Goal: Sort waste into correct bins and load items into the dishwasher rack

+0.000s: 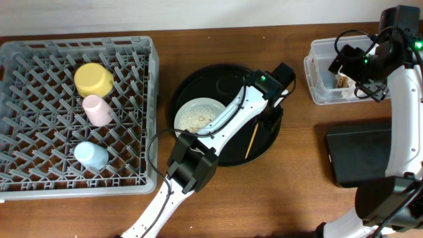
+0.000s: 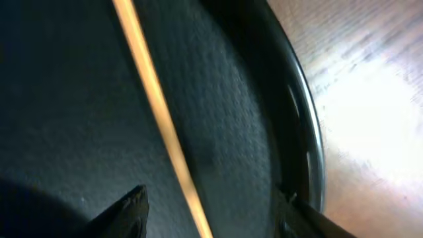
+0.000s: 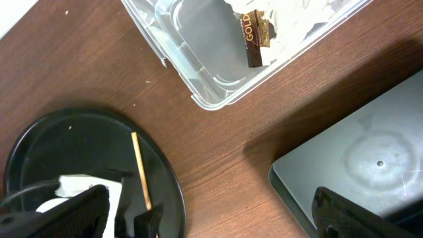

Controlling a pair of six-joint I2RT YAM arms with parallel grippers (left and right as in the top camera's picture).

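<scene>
The grey dishwasher rack [image 1: 79,187] holds a yellow bowl [image 1: 93,79], a pink cup [image 1: 98,109] and a light blue cup [image 1: 90,155]. The round black tray [image 1: 218,79] carries a grey-green dish [image 1: 198,101] of rice [image 1: 195,119] and a wooden chopstick [image 2: 158,106] (only one shows). The chopstick lies untouched between the left gripper's [image 2: 208,218] parted fingers. The clear tub [image 1: 324,96] contains a brown snack wrapper [image 3: 254,36] and a white napkin [image 3: 297,20]. The right gripper's [image 3: 211,198] fingers gape wide and empty over the brown wooden worktop [image 1: 291,198], near the shallow black tray [image 1: 360,155].

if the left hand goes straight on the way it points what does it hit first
Most likely the chopstick, framed by the fingers of the left hand, then the round black tray under it; how near is hard to judge.
</scene>
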